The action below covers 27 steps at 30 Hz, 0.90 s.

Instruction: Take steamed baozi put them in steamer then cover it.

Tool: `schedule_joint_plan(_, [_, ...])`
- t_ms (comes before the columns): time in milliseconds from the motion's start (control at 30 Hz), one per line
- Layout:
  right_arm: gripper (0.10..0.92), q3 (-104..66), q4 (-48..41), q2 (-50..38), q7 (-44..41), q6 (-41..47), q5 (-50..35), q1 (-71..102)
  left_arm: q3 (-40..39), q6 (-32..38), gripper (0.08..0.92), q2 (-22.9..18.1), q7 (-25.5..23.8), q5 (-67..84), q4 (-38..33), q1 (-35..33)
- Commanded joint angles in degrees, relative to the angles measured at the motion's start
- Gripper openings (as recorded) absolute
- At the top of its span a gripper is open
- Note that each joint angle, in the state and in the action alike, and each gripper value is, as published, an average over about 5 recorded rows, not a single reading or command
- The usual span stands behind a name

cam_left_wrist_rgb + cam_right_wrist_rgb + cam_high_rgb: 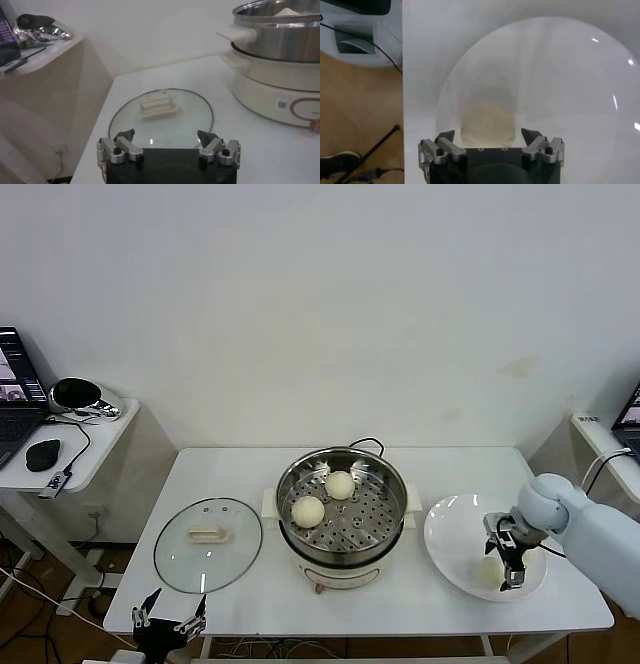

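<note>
Picking bun three: right gripper (pixel 508 559), jaws wide and holding nothing, sits over the bun (pixel 489 570) on the plate (pixel 452 534) at lower right, so next it needs to drop and close; two buns sit in the steamer (pixel 343 502) mid-frame, lid (pixel 208 544) lower left, left gripper (pixel 170 619) parked open at the bottom edge.

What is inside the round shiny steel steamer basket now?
Two smooth cream-white buns lie on the perforated bottom of the round steel steamer basket, toward its left and far side. The clear glass lid lies on the table beside it, so nothing covers the inside.
</note>
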<state>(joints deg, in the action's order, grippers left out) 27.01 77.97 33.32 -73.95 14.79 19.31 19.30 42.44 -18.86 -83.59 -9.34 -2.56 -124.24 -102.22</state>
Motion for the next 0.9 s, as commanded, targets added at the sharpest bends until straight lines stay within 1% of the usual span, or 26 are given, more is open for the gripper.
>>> schedule_joint_plan(33, [0.803, -0.24, -0.41, 0.17, 0.08, 0.01, 0.33, 0.42, -0.04, -0.03, 0.823, -0.01, 0.01, -0.12, 0.07, -0.04])
schedule_joint_plan(133, [0.738, -0.39, -0.42, 0.25, 0.27, 0.35, 0.12, 0.60, -0.14, -0.02, 0.823, -0.05, 0.00, -0.11, 0.00, -0.12])
schedule_joint_plan(267, [0.618, -0.73, -0.39, 0.31, 0.28, 0.66, -0.07, 0.86, -0.25, -0.04, 0.823, -0.08, -0.02, -0.14, -0.09, -0.06])
schedule_joint_plan(400, [0.526, -0.78, -0.13, -0.23, 0.06, 0.91, -0.75, 0.10, -0.41, -0.06, 0.823, -0.17, -0.08, -0.14, -0.10, 0.26])
schedule_joint_plan(500, [0.504, 0.18, 0.63, -1.60, -0.26, 1.23, -2.22, -2.54, -0.88, -0.05, 0.823, -0.34, -0.06, -0.19, 0.23, 0.79])
schedule_joint_plan(700, [0.501, 7.36, 1.73, -3.86, -1.40, 1.69, -6.79, -15.16, -2.08, 0.27, 0.823, -0.83, 0.00, -0.16, 0.50, 1.83])
schedule_joint_plan(800, [0.500, 10.91, 2.21, -3.15, -2.58, 2.03, -9.69, -23.20, -1.96, 0.49, 0.823, -0.90, 0.10, -0.14, 0.43, 2.21])
schedule_joint_plan(900, [0.504, 15.30, 2.07, -0.23, -4.05, 2.66, -13.92, -32.42, -1.38, 0.47, 0.823, -0.75, 0.14, -0.18, -0.08, 2.38])
